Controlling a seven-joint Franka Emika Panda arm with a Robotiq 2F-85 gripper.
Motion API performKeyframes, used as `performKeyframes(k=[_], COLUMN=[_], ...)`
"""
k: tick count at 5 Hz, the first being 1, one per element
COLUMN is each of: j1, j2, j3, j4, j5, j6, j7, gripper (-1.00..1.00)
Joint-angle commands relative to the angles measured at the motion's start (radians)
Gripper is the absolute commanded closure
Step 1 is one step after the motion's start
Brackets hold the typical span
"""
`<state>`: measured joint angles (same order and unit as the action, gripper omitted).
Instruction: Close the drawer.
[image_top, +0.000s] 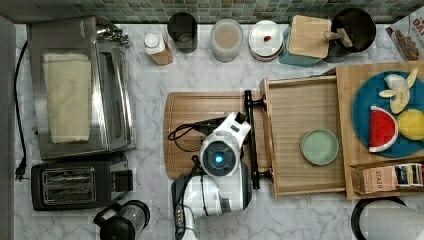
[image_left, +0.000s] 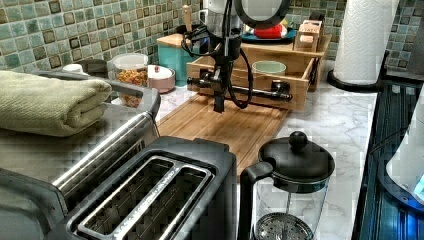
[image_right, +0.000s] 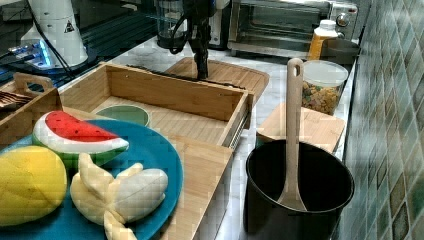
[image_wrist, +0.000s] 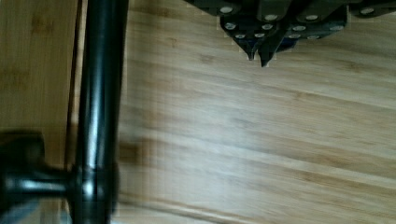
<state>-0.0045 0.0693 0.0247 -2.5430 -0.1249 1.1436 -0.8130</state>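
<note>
1. The drawer (image_top: 295, 135) stands pulled well out of the wooden cabinet (image_top: 380, 75) that carries the blue plate of fruit (image_top: 367, 100). In the top view its open tray takes up the space between that cabinet and the cutting board (image_top: 190, 107).
2. A small green bowl (image_top: 319, 146) sits on the drawer floor, nearer the cabinet than the handle.
3. The long black handle (image_top: 251, 140) runs along the drawer front on two brackets and overhangs the edge of the cutting board.
4. The gripper (image_wrist: 261, 55) hangs over the cutting board, just beside the handle on the side away from the drawer. Its fingertips are pressed together and hold nothing.
5. In the left view the gripper (image_left: 219, 102) points down at the board, close in front of the handle bar.
6. Judging from this, the push has yet to bring the drawer in; almost the full travel remains.
7. Risk: the narrow closed fingertips could ride over or under the round bar, so the gripper slips off and strikes the drawer front or the board.
8. Risk: a push away from the handle's middle could skew the drawer on its runners and jam it partway.
9. Risk: a fast shove could send the bowl sliding against the drawer's wall.
10. Risk: the arm's cable (image_top: 187, 131) loops close to the handle and could snag on a bracket.
</note>
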Motion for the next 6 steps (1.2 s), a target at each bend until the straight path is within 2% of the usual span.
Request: performKeyframes(k=[1,3,5,6], j1=[-0.07,-0.156,-0.216,-0.242], j2=[-0.015,-0.038,-0.004,-0.051], j3=[-0.058,-0.074,-0.13,-0.167], j4=[0.037,0.055,0.083,0.15], j5=[-0.003,0.035,0.123,0.055], j6=[-0.09,-0.115,-0.062,-0.175], j7=[-0.114,-0.284,-0.459,-0.449], gripper=[1.0,1.0,1.0,1.0])
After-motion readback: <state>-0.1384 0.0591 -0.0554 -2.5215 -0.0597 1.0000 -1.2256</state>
